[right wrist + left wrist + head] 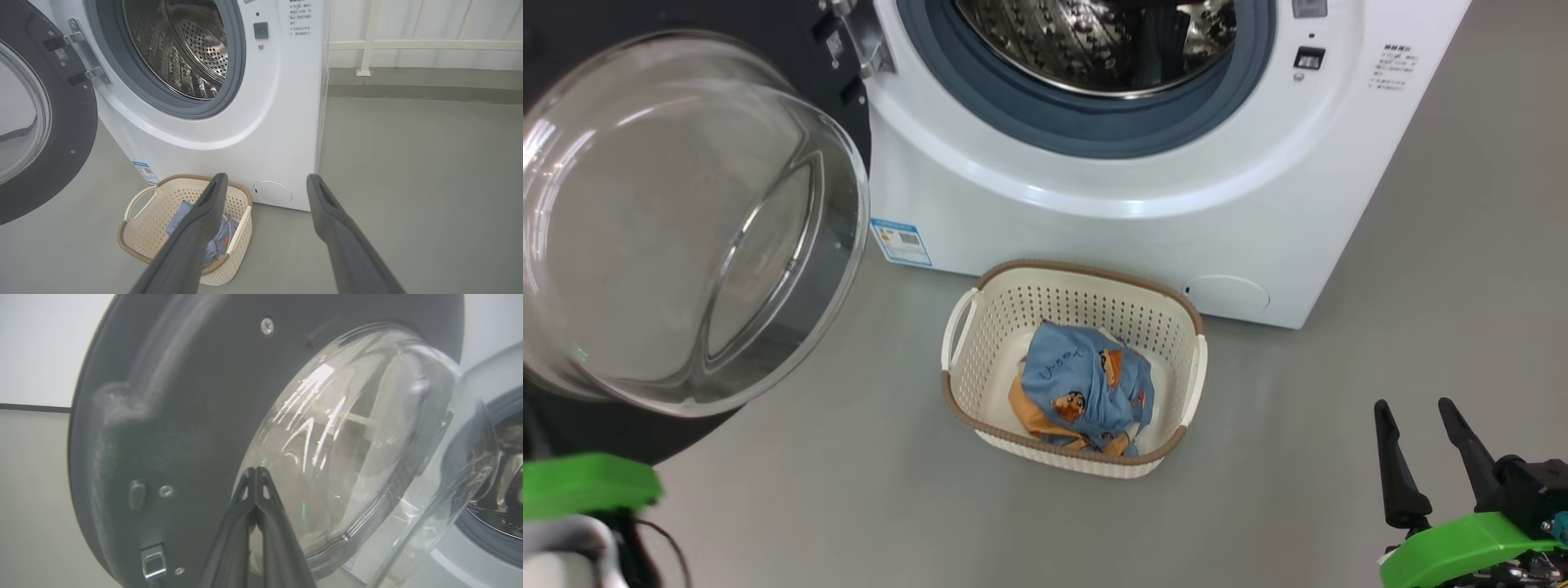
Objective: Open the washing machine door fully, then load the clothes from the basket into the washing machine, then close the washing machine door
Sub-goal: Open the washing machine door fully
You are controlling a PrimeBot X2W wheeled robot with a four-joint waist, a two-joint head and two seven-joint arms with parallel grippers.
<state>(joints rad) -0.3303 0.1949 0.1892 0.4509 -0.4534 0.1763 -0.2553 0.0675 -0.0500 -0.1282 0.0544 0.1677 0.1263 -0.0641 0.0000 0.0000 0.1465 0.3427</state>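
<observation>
Since left gripper sits pinched closed at the washing machine door, we judge pushing; right gripper hangs wide.

Head downward over basket; left wrist close on door; right wrist shares basket.

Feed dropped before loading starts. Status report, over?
Left gripper shut, tips at the door glass. Right gripper open, holding nothing. Clothes in basket before the washer. Nothing blocks the opening.
</observation>
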